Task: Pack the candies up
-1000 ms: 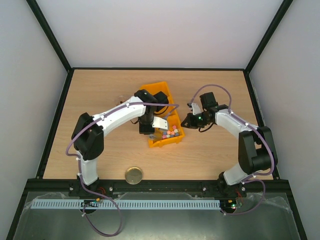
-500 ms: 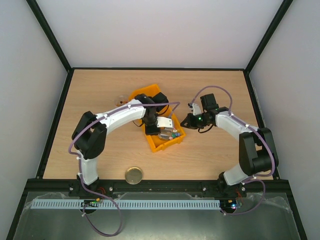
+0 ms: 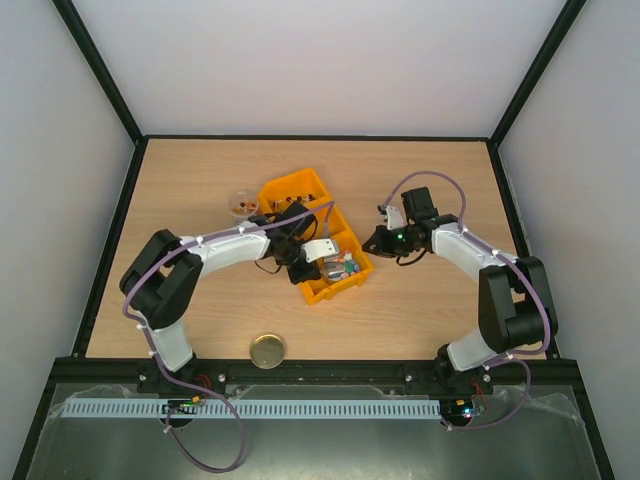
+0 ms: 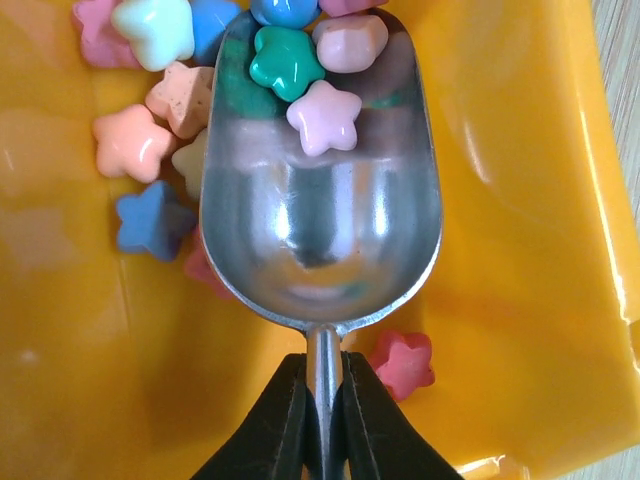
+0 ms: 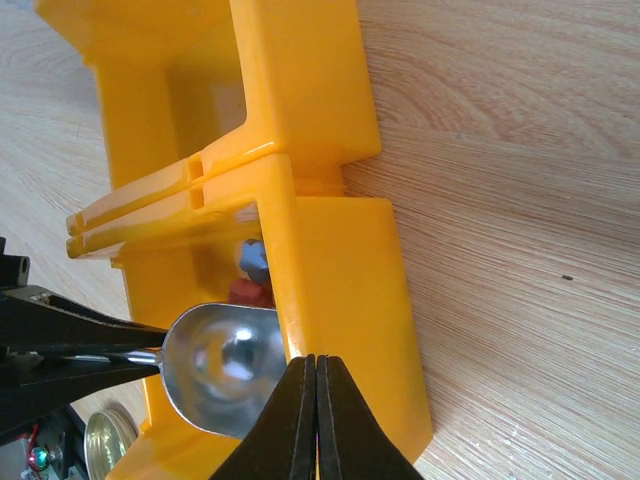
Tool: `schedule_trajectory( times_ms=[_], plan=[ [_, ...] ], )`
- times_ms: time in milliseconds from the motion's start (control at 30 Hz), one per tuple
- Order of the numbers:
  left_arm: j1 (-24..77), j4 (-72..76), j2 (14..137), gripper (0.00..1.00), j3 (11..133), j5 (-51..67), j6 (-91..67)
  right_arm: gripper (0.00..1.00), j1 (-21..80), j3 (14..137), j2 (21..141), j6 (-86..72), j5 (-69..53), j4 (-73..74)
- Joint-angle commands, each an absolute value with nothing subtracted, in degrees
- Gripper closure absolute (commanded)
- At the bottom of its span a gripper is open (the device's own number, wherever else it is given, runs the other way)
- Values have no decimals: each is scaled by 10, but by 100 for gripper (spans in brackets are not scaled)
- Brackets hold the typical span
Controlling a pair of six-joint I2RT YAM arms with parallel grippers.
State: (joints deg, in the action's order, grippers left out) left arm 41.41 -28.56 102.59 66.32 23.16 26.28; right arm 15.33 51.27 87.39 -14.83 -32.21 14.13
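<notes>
Star-shaped pastel candies are carried at the far lip of the silver metal scoop, its handle clamped lengthwise in the left gripper; the right gripper is closed on nothing.

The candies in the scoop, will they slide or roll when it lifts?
The candies may well slide: they look glossy and hard, lying loose at the open lip of the smooth metal scoop. Rolling far seems unlikely, given their lumpy star shapes.

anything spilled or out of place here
Nothing stands out: candies sit in the yellow bins, the jar or the scoop the left fingers hold; none visibly on the table.
</notes>
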Motion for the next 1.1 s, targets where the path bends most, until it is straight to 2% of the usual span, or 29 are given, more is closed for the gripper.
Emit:
schedule_trajectory(
  times_ms=[0, 333, 1067],
  plan=[
    [405, -152, 1004, 98, 617, 253, 190, 99, 157, 496, 879, -150, -292, 185],
    [384, -34, 938, 98, 531, 286, 157, 99, 155, 499, 877, -137, -277, 188],
    [339, 8, 861, 98, 437, 345, 200, 99, 118, 502, 874, -149, -266, 183]
  ],
)
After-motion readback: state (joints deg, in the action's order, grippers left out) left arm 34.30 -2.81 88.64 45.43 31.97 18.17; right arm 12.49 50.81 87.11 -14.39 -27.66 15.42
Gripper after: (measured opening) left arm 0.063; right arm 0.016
